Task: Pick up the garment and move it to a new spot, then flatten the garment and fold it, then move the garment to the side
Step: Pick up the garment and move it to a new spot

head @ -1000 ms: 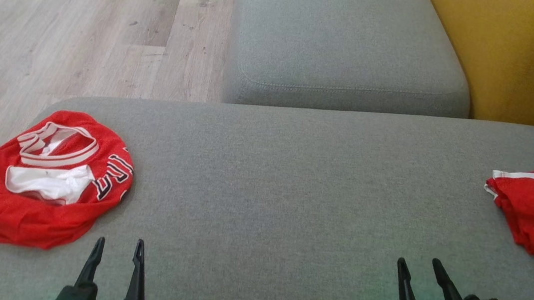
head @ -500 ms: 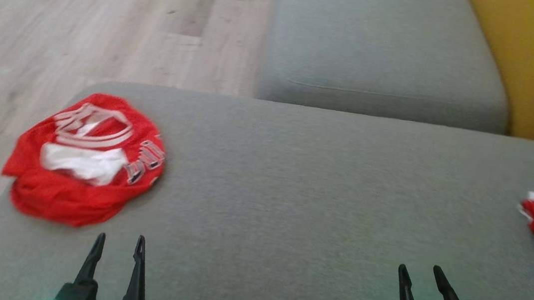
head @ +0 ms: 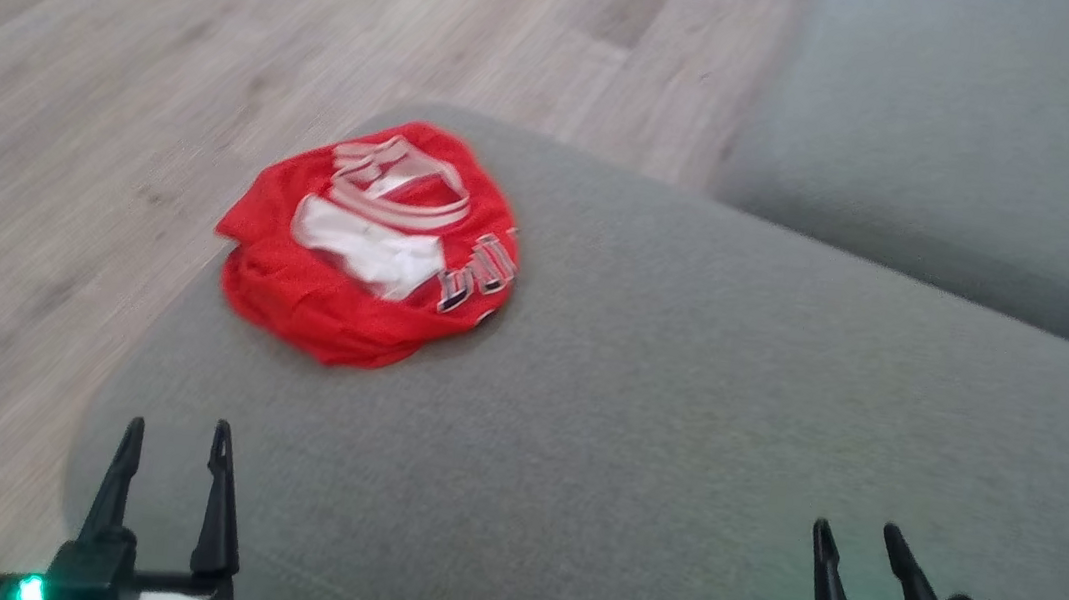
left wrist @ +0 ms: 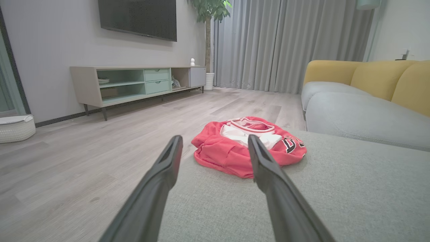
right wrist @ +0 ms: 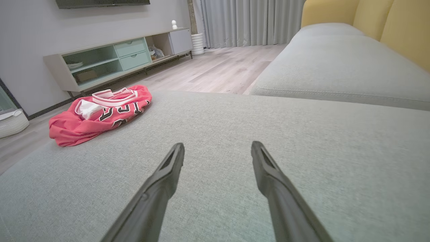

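Observation:
A crumpled red garment (head: 369, 251) with white trim and dark lettering lies bunched near the left corner of the grey sofa seat (head: 680, 437). It also lies ahead in the left wrist view (left wrist: 235, 151) and off to the left in the right wrist view (right wrist: 97, 114). My left gripper (head: 177, 430) hovers open over the seat's near left edge, short of the garment, nothing between its fingers. At the lower right my right gripper (head: 855, 533) stands open over bare cushion, well away from the garment.
Wooden floor (head: 115, 91) borders the seat's left edge and far side. A second grey cushion (head: 992, 171) lies beyond at the upper right, with yellow backrests (left wrist: 386, 77). A low TV cabinet (left wrist: 134, 80) and a white basket (left wrist: 15, 127) stand across the room.
The head camera has swung left, so the garment now sits nearer the picture's middle and the second red cloth at the right has left the view. Both grippers stay open.

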Motion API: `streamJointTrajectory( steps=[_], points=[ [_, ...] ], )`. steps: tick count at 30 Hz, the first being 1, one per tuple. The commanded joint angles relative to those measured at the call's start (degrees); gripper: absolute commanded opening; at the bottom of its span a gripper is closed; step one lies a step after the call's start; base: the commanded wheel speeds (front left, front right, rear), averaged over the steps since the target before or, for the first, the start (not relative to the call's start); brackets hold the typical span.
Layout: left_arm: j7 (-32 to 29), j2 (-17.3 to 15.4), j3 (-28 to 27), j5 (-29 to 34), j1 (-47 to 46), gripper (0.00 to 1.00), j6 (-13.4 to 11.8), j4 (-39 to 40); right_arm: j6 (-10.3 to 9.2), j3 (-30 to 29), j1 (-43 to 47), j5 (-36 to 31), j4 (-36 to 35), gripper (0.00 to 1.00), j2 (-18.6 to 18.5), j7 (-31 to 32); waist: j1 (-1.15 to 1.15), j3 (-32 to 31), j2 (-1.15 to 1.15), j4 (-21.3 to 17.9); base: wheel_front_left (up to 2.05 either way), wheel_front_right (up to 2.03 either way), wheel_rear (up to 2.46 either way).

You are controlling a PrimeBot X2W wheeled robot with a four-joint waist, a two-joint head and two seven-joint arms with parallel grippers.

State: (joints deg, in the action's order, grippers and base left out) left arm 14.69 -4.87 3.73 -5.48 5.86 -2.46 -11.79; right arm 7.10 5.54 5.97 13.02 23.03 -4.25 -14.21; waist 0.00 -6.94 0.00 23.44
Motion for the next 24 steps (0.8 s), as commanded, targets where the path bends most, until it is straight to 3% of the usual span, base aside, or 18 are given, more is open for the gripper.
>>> streamJointTrajectory(
  steps=[1,6,10,15,19,24],
  points=[
    [0.3,-0.3,-2.3,0.3,-2.5,1.0,-0.5,2.7,0.39,1.4,-4.0,-0.5,-1.3,1.0,-1.2,-0.8,0.0,2.7,0.0,2.7,0.0,0.0,0.0],
    [0.3,-0.4,-3.0,0.4,-3.4,1.0,-0.5,4.1,0.39,1.2,-4.7,-0.5,-1.0,1.0,-2.5,-0.8,0.0,4.3,0.0,4.1,0.0,0.0,0.0],
    [0.3,-1.9,-2.0,1.5,-8.4,1.0,1.2,3.7,0.39,-0.1,-3.4,-1.1,-1.2,1.0,-4.3,-0.8,0.0,6.2,0.0,5.6,0.0,0.0,0.0],
    [0.1,-4.7,-1.8,1.5,-22.3,1.0,3.8,1.5,0.39,-0.3,-5.3,-2.8,-3.1,1.0,-9.3,-0.8,0.0,15.1,0.0,2.9,0.0,0.0,0.0],
    [-1.0,-5.7,-1.3,0.9,-36.3,1.0,5.7,-4.9,0.39,-0.4,-8.6,-3.1,-4.6,1.0,-14.3,-0.8,0.0,22.5,0.0,0.7,0.0,0.0,0.0],
    [-4.7,-6.8,-0.6,-1.0,-51.9,1.0,7.8,-19.2,0.39,0.3,-12.7,-3.0,-6.2,1.0,-19.3,-0.8,0.0,29.9,0.0,-2.2,0.0,0.0,0.0]
  ],
)
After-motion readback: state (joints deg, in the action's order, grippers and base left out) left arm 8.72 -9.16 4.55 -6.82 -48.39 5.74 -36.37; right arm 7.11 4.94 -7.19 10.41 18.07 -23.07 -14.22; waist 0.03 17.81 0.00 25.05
